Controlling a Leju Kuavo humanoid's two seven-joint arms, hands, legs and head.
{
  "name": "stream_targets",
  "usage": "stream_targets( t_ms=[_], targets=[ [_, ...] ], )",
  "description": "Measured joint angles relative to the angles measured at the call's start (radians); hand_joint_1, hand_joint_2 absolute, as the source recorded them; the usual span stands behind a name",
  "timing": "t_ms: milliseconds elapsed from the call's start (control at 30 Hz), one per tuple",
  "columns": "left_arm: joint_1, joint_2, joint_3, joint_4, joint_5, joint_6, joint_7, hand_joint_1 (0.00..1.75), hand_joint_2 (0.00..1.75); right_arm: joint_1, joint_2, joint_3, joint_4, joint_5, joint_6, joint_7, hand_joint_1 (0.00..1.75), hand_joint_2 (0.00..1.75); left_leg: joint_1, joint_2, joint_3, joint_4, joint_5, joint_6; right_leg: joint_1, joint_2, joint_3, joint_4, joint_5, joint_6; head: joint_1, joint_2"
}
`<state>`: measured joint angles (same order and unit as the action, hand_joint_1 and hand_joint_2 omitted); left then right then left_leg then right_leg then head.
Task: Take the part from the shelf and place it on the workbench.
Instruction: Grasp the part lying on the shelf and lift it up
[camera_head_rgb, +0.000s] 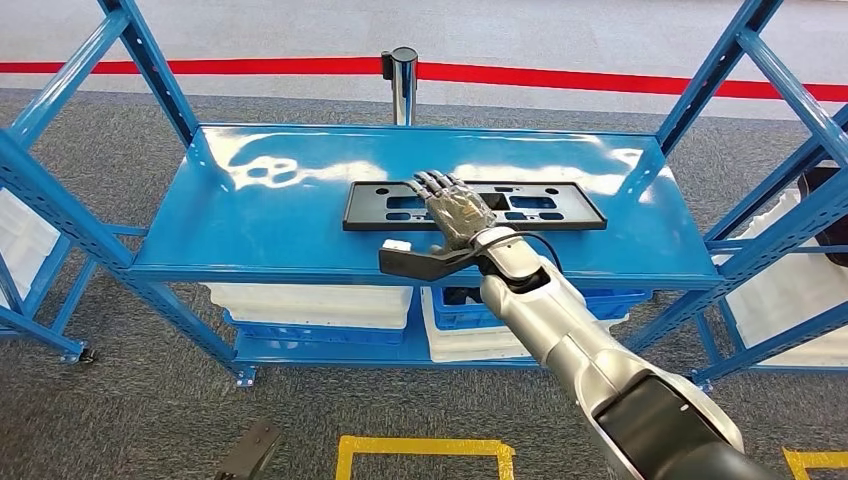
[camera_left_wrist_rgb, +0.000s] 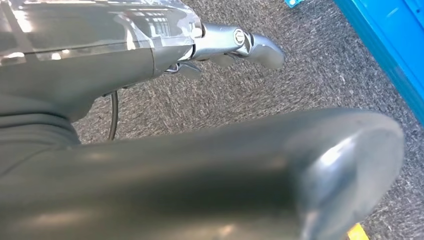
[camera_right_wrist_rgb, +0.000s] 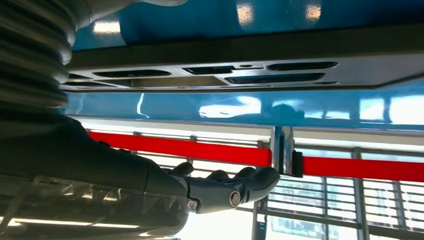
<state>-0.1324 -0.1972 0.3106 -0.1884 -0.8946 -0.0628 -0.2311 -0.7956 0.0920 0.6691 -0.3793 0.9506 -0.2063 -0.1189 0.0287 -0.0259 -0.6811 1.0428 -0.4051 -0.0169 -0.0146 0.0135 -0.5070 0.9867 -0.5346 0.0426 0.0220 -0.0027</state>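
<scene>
The black part (camera_head_rgb: 475, 205) lies flat on the blue shelf (camera_head_rgb: 260, 220), at twelve o'clock from the robot. The right hand (camera_head_rgb: 452, 212) hovers over its middle, fingers spread and holding nothing; the left hand (camera_left_wrist_rgb: 235, 45) hangs over carpet, fingers nearly straight. A good grasp probably needs the thumb beneath the near edge at six o'clock.

A red barrier belt (camera_head_rgb: 600, 78) ran from a chrome post (camera_head_rgb: 403, 80) behind; white bins (camera_head_rgb: 310, 303) sat low; yellow tape (camera_head_rgb: 420, 452) marked grey carpet (camera_head_rgb: 120, 400).

Part (camera_head_rgb: 475, 205) on shelf (camera_head_rgb: 250, 230), hand (camera_head_rgb: 455, 210) above
</scene>
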Motion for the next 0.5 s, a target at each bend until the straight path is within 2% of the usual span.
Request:
stream_targets(
  t_ms=[300, 500],
  targets=[
    [0.001, -0.003, 0.000, 0.000, -0.012, 0.000, 0.010, 0.00, 0.00, 0.012, 0.020, 0.010, 0.063, 0.042, -0.017, 0.146, 0.00, 1.75, 0.000, 0.000, 0.000, 0.000, 0.000, 0.000, 0.000, 0.000, 0.000, 0.000, 0.000, 0.000, 0.000, 0.000],
    [0.010, -0.003, 0.000, 0.001, -0.012, 0.000, 0.017, 0.00, 0.00, 0.028, 0.019, 0.009, 0.086, 0.049, -0.066, 0.195, 0.00, 1.75, 0.000, 0.000, 0.000, 0.000, 0.000, 0.000, 0.000, 0.000, 0.000, 0.000, 0.000, 0.000, 0.000, 0.000]
  ],
)
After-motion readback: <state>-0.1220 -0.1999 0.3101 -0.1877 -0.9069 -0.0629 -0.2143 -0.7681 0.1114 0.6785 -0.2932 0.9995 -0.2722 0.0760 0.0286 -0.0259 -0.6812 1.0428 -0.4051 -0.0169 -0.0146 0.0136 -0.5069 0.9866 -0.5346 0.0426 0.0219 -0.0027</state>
